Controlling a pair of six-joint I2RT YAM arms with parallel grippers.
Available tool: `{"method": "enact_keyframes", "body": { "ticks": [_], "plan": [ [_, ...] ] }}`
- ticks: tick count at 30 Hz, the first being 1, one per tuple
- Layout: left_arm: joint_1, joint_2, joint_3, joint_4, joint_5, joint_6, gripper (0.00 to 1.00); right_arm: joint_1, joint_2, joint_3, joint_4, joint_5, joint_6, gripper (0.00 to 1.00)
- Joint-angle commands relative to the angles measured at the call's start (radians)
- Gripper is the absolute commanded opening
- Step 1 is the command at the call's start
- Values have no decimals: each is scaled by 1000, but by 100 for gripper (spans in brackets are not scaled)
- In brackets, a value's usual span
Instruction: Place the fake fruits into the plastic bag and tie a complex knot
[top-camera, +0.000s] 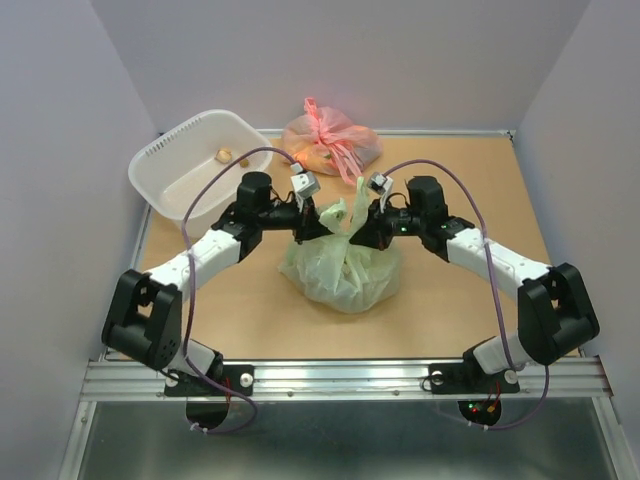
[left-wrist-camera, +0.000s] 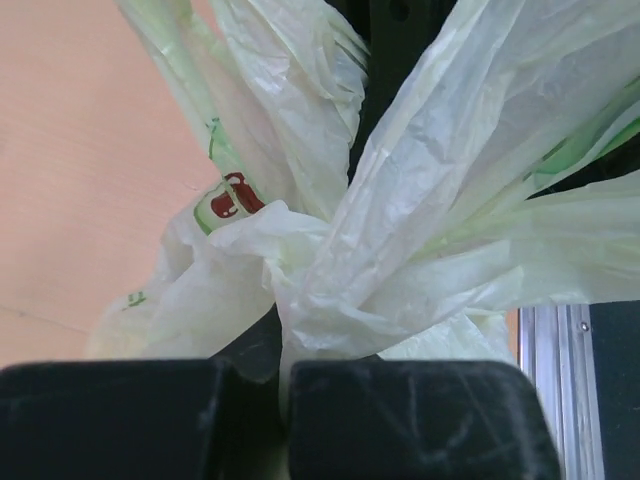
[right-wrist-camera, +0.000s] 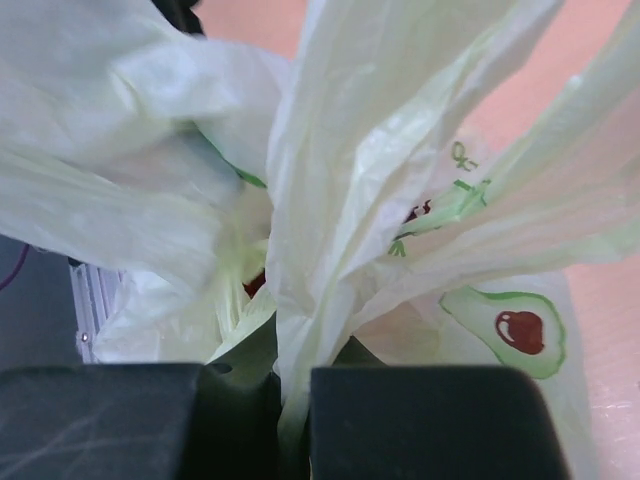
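— Where is the plastic bag (top-camera: 345, 270)?
— In the middle of the wooden table (top-camera: 260, 312), between the arms. It is a rounded, crinkly pale green bundle, and its thin film is gathered into upright pleated strips.
— And the left gripper (left-wrist-camera: 268, 422)?
— Its matte black pads are pressed together on one wrinkled strip. The right gripper (right-wrist-camera: 290, 422) pinches another strip likewise.
— What's behind?
— A pink bag (top-camera: 330, 140) tied with a bow, and beside it a white slatted basket (top-camera: 150, 165).
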Motion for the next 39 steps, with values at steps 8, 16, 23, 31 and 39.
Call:
{"method": "enact_keyframes", "body": {
  "ticks": [8, 16, 23, 31, 39],
  "plan": [
    [-16, -177, 76, -464, 135, 385, 0, 1, 8, 146, -294, -7, -370, 0],
    [-45, -32, 187, -634, 71, 517, 0, 38, 59, 249, -453, 46, -547, 0],
    [-47, 24, 254, -743, -27, 591, 0, 57, 41, 272, -601, 201, -624, 0],
    [-45, -15, 250, -761, 28, 606, 0, 48, -30, 245, -592, 150, -541, 21],
    [-47, -30, 244, -757, 45, 586, 0, -74, -25, 254, -478, -75, -345, 38]
  ]
}}
